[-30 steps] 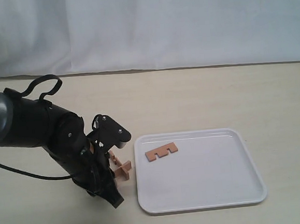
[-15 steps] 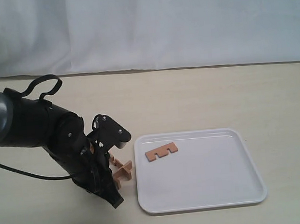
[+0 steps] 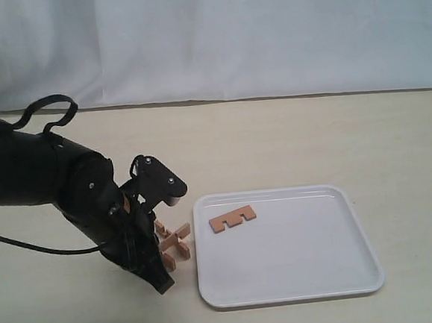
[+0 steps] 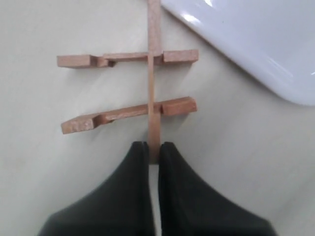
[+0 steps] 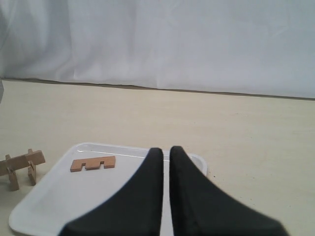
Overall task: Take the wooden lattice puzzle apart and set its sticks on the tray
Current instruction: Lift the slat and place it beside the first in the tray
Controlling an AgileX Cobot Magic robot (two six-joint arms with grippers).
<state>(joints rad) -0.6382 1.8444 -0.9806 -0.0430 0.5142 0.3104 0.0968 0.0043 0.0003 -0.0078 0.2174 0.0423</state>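
Observation:
The wooden lattice puzzle (image 3: 175, 245) is down to three interlocked sticks and sits on the table just left of the white tray (image 3: 298, 256). In the left wrist view my left gripper (image 4: 153, 147) is shut on the end of the puzzle's long stick (image 4: 154, 73), which two other sticks (image 4: 128, 114) cross. One loose notched stick (image 3: 232, 218) lies flat in the tray's far left part. My right gripper (image 5: 166, 151) is shut on nothing and is held back in front of the tray (image 5: 54, 196); the exterior view does not show it.
The pale table runs back to a white cloth backdrop (image 3: 206, 35). The bulky black left arm (image 3: 45, 182) with its cable stands left of the puzzle. The tray's near left corner (image 4: 295, 93) lies close to the puzzle.
The left jaws have closed on the puzzle's stick. The left arm has shifted slightly left, and the puzzle has barely moved.

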